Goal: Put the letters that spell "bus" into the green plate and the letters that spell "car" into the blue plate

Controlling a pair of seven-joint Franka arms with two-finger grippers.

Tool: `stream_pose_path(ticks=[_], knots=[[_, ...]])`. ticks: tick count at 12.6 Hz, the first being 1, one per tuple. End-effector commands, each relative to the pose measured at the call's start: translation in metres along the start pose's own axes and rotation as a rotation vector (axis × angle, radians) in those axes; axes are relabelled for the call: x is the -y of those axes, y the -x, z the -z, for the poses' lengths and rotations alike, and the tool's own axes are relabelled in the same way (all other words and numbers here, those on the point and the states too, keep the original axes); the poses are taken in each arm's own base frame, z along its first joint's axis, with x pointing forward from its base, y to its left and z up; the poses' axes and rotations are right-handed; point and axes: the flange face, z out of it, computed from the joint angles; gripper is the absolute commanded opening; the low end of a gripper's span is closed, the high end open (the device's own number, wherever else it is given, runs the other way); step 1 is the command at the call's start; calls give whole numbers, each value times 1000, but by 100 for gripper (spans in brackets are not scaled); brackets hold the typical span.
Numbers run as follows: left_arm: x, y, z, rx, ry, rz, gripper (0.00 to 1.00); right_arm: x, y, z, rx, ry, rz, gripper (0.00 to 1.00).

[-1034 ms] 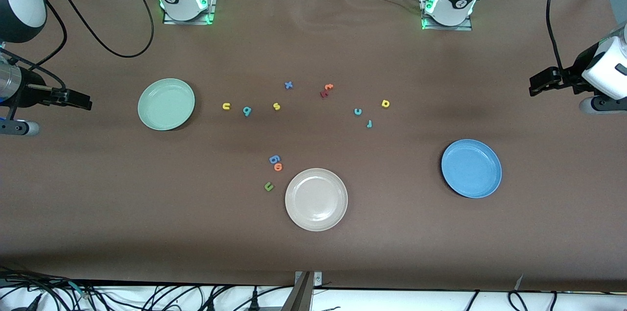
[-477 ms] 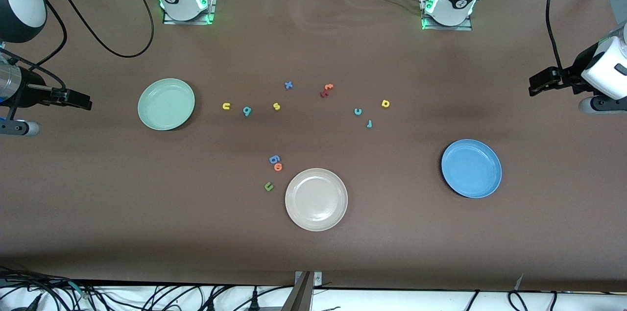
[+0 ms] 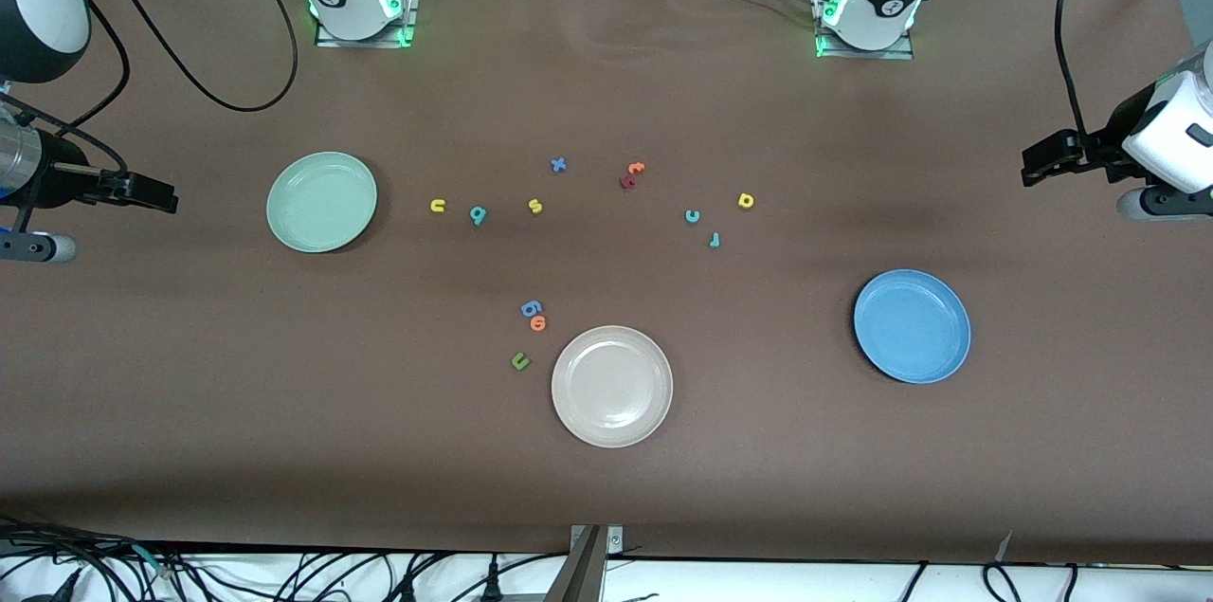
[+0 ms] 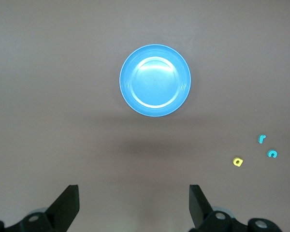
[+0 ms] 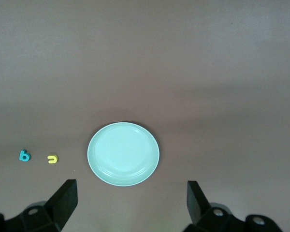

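The green plate (image 3: 321,202) (image 5: 123,153) lies toward the right arm's end, with the yellow "u" (image 3: 438,205) (image 5: 52,159), teal "b" (image 3: 478,216) (image 5: 24,155) and yellow "s" (image 3: 535,206) in a row beside it. The blue plate (image 3: 912,325) (image 4: 155,80) lies toward the left arm's end. Farther from the camera are the teal "c" (image 3: 693,216) (image 4: 272,153), teal "r" (image 3: 715,240) (image 4: 261,139) and yellow "a" (image 3: 746,200) (image 4: 238,162). My right gripper (image 3: 142,192) (image 5: 130,200) hangs open and empty over bare table. My left gripper (image 3: 1047,159) (image 4: 134,203) does likewise at its end.
A beige plate (image 3: 612,386) sits nearest the camera, mid-table. Beside it lie a blue "b"-like letter (image 3: 531,308), an orange letter (image 3: 538,323) and a dark green "u" (image 3: 519,360). A blue "x" (image 3: 558,165) and red and orange letters (image 3: 630,175) lie toward the bases.
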Motion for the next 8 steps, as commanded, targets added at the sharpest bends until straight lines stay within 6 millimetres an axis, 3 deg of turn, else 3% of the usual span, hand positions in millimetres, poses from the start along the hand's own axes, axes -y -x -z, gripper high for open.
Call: stream_pose_path(ticks=[1, 8], knots=[[1, 1, 1, -7, -19, -17, 100, 0, 2, 5, -9, -3, -4, 100], [0, 1, 0, -8, -19, -18, 100, 0, 2, 6, -11, -2, -9, 100]])
